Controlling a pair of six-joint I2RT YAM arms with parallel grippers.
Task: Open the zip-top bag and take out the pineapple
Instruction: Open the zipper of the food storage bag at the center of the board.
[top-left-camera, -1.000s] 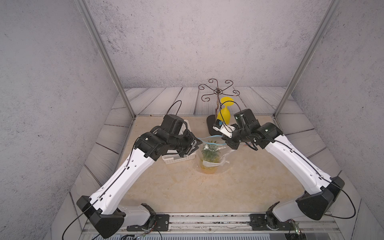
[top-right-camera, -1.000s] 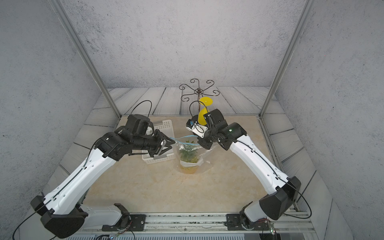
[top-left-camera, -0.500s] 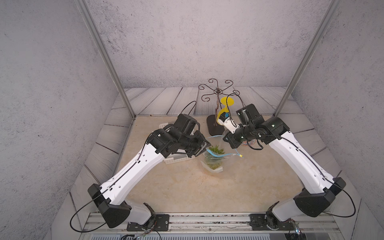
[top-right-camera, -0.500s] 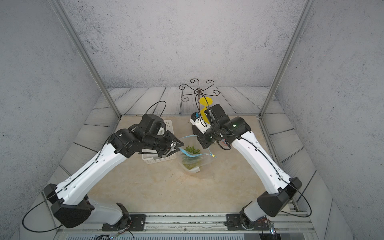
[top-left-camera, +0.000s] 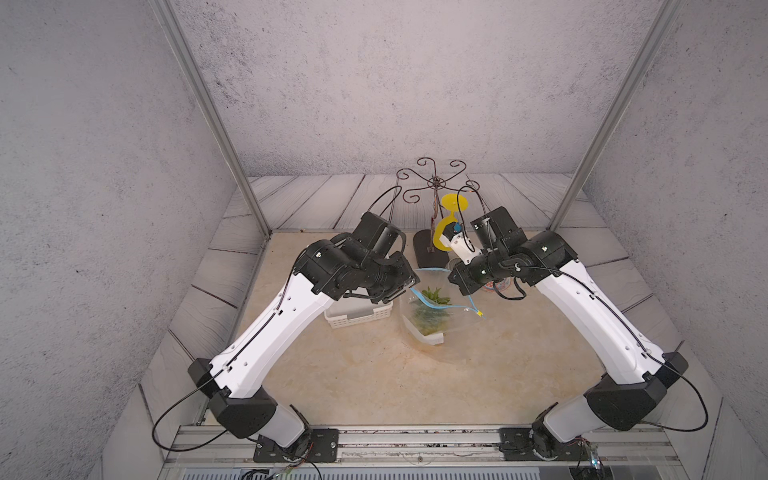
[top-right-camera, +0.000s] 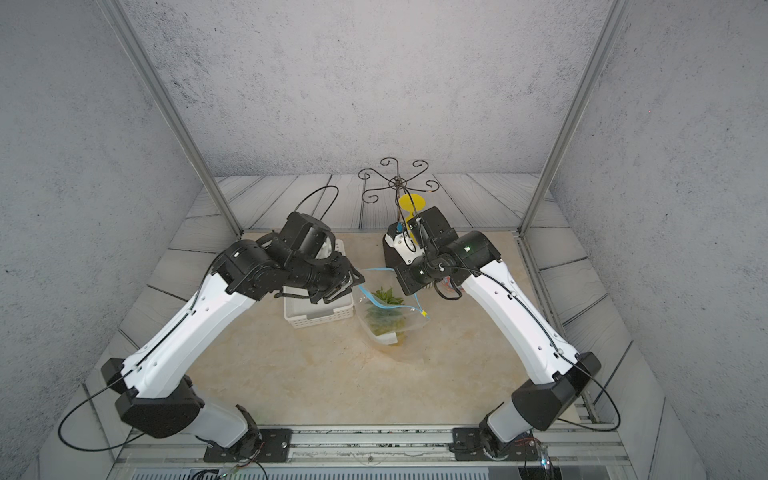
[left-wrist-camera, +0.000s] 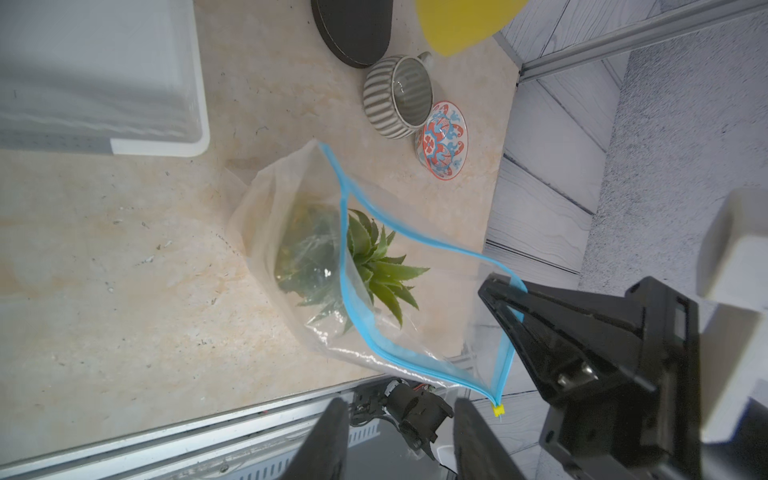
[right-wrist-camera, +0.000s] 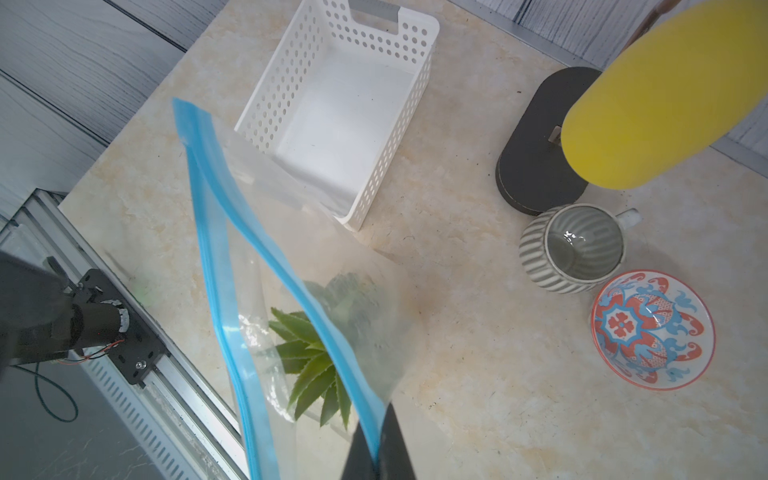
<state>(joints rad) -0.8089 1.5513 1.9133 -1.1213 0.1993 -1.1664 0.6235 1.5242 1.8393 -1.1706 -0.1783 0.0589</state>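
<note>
The zip-top bag (top-left-camera: 432, 322) (top-right-camera: 384, 322) stands mid-table with its light-blue zip mouth spread open. Its yellow slider tab (left-wrist-camera: 498, 410) hangs at one end of the strip. The pineapple (top-left-camera: 434, 296) (left-wrist-camera: 374, 259) (right-wrist-camera: 311, 357) is inside, its green crown poking up through the mouth; the bag blurs its body. My right gripper (right-wrist-camera: 376, 446) (left-wrist-camera: 500, 289) is shut on the bag's blue strip and holds that edge up. My left gripper (left-wrist-camera: 399, 409) (top-left-camera: 405, 286) is open beside the opposite edge, with nothing between its fingers.
A white perforated basket (top-left-camera: 357, 313) (right-wrist-camera: 345, 124) sits under my left wrist. A striped grey mug (right-wrist-camera: 575, 249) and a red-and-blue patterned bowl (right-wrist-camera: 652, 328) stand beside the bag. Behind them a wire stand on a dark base (top-left-camera: 428, 249) carries a yellow goblet (top-left-camera: 453, 203).
The left jaws have spread apart and no longer pinch the bag's edge. The bag's mouth has widened, and the bag now hangs from the right gripper alone.
</note>
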